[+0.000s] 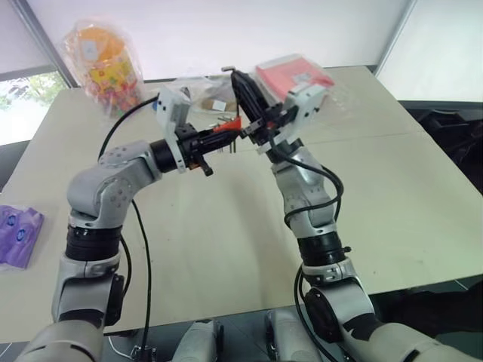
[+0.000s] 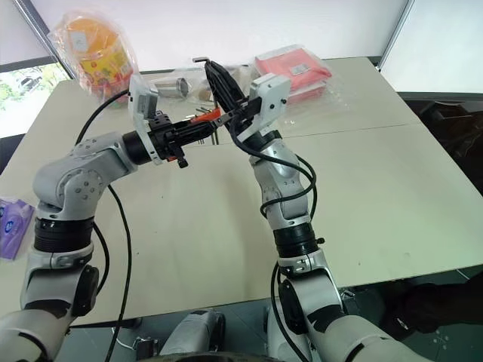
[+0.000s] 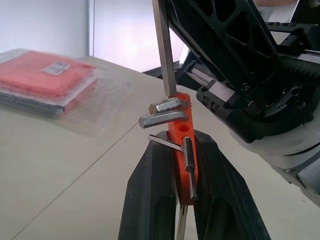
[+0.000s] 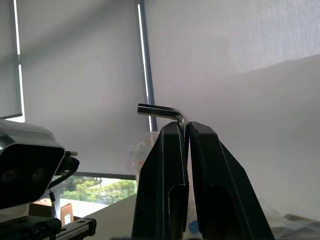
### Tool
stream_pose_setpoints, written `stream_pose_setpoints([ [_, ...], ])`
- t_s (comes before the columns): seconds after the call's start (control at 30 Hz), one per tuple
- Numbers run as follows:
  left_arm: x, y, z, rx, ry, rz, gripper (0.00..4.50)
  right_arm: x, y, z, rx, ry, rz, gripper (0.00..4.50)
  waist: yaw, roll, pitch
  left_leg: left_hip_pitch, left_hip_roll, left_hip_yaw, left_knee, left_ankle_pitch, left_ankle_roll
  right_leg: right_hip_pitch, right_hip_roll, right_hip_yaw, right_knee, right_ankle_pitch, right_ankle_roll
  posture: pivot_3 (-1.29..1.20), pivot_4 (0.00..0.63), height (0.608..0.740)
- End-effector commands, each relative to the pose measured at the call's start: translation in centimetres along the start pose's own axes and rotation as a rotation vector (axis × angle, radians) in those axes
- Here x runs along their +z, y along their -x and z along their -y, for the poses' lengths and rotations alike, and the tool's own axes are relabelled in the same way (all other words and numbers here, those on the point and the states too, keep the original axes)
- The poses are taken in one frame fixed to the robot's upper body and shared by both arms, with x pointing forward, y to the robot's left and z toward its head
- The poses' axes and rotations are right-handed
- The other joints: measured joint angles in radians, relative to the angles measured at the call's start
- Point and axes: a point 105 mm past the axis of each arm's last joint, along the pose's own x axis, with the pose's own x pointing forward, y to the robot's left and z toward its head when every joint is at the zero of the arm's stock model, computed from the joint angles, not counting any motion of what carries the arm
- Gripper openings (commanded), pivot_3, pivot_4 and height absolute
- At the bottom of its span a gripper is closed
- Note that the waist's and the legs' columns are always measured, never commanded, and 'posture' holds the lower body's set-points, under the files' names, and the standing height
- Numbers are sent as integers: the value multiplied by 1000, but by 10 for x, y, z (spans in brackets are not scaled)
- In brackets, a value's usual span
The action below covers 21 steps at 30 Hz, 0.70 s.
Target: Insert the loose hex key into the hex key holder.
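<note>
My left gripper [image 3: 180, 137] is shut on the orange hex key holder [image 3: 181, 150], gripping its sides, with short grey keys sticking out of its face. Both hands are held together above the middle of the table; there the holder [image 1: 226, 127] points toward my right gripper [image 1: 236, 75]. That gripper [image 4: 186, 125] is shut on the loose hex key [image 4: 160, 110], whose short bent end shows above the fingertips. In the left wrist view the key's long shaft [image 3: 164, 50] runs straight down to the holder's top end and meets it there.
A red flat packet [image 1: 294, 75] in clear plastic lies at the far right of the beige table [image 1: 226, 241]. A bag of orange snacks [image 1: 102, 60] stands far left, clear bags [image 1: 204, 94] lie behind the hands, and a purple packet [image 1: 16, 234] sits at the left edge.
</note>
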Motion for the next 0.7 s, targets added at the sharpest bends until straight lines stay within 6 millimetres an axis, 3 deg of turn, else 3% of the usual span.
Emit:
stream_pose_setpoints([
  [0.03, 23, 4, 3, -5, -52, 69, 0, 13, -3, -6, 23, 17, 49, 32, 0, 0, 0, 0, 0, 0, 0, 0, 0, 0, 0, 0, 0, 0, 0, 0, 150, 740],
  [0.7, 25, 5, 0, 16, -32, 87, 0, 14, -3, -9, 41, 21, 43, 32, 0, 0, 0, 0, 0, 0, 0, 0, 0, 0, 0, 0, 0, 0, 0, 0, 150, 740],
])
